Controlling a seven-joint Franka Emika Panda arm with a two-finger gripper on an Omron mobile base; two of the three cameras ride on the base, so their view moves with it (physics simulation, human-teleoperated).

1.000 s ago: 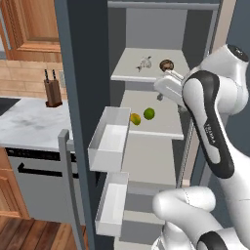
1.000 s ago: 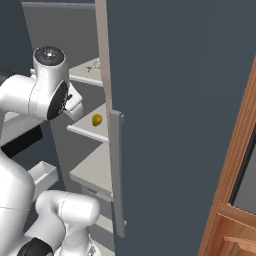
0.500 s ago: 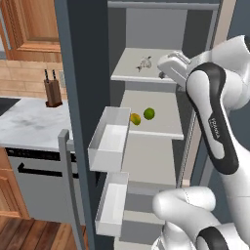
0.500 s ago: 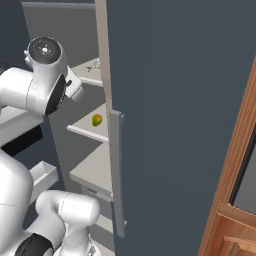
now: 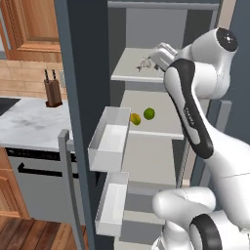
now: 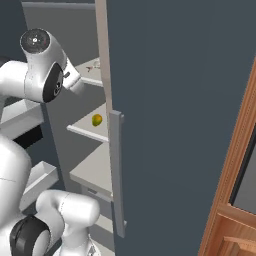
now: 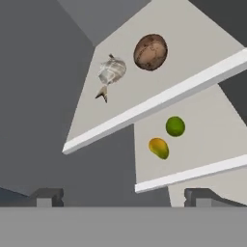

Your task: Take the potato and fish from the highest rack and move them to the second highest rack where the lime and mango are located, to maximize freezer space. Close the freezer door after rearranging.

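Note:
The freezer (image 5: 146, 29) stands open, its door (image 5: 78, 97) swung out to the left. On the highest rack (image 7: 159, 99) lie the brown potato (image 7: 150, 51) and the silvery fish (image 7: 111, 71), side by side and apart. One rack lower rest the green lime (image 7: 175, 126) and the yellow-orange mango (image 7: 159, 147); both also show in the left base view as lime (image 5: 149, 114) and mango (image 5: 135, 119). My gripper (image 7: 125, 198) is open and empty, held in front of the top rack's edge, short of the fish (image 5: 144, 63).
White bins (image 5: 110, 141) jut from the inside of the open door, close to the left of the racks. A slate-blue panel with a grey bar handle (image 6: 116, 170) borders the freezer on the right. A counter with a knife block (image 5: 51, 90) lies far left.
The arm has moved the hand left along the top rack's front edge, from near the potato toward the fish. The jaws stayed open; the food has not moved.

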